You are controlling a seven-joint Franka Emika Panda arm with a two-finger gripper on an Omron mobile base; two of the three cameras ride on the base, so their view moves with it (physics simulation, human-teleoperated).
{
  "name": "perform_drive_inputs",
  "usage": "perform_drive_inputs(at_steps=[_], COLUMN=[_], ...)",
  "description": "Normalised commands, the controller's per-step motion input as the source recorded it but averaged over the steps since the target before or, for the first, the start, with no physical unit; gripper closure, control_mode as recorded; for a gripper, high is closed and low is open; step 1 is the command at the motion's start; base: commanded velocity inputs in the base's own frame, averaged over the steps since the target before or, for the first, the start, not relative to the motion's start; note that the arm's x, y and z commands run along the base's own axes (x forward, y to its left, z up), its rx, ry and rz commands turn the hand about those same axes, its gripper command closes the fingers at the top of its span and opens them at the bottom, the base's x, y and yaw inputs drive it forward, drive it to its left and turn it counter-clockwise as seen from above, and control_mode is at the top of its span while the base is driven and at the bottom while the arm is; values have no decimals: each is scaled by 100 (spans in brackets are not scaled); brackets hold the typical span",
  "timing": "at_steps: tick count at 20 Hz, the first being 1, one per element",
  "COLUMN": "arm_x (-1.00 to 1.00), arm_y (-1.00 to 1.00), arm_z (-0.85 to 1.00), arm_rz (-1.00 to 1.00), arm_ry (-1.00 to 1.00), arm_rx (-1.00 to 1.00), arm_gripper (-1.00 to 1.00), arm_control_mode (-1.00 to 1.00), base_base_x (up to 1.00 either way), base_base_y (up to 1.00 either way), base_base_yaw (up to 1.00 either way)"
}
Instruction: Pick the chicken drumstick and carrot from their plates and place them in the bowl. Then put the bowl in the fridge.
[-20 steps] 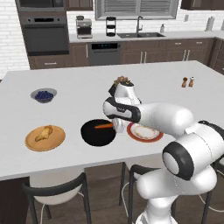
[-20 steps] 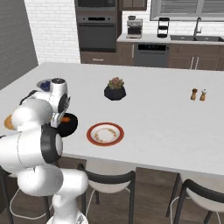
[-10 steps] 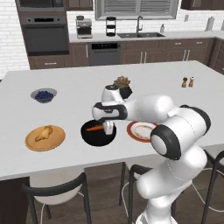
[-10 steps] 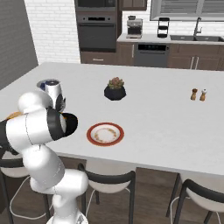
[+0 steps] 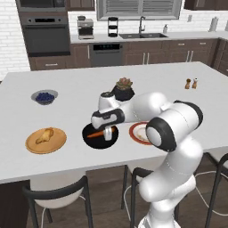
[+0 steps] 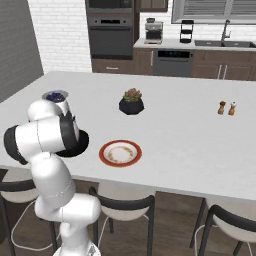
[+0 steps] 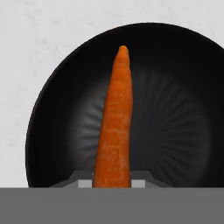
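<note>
Clamped on the carrot's (image 7: pixel 114 127) thick end above the bowl (image 5: pixel 100 136); stiff, light, slightly slick; best gripped there; drumstick (image 5: pixel 44 135) left of bowl.

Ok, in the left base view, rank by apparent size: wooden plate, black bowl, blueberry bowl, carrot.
1. wooden plate and black bowl: near alike in width; the gripper covers part of the bowl, so I won't split them.
2. blueberry bowl, though it sits farther from the camera.
3. carrot, smallest.
</note>
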Motion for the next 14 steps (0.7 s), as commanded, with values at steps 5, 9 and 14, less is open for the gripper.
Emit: perform_drive_inputs(at_steps=[5, 9, 14], arm_x=[13, 23, 9], arm_y=[0, 0, 0], arm_z=[-34, -16, 0], arm_rz=[0, 0, 0], arm_ry=[0, 0, 0], arm_rx=[0, 0, 0], arm_gripper=[100, -100, -100], arm_control_mode=[-100, -100, -100], base_base_x=[0, 0, 0], base_base_y=[0, 0, 0], base_base_yaw=[0, 0, 0])
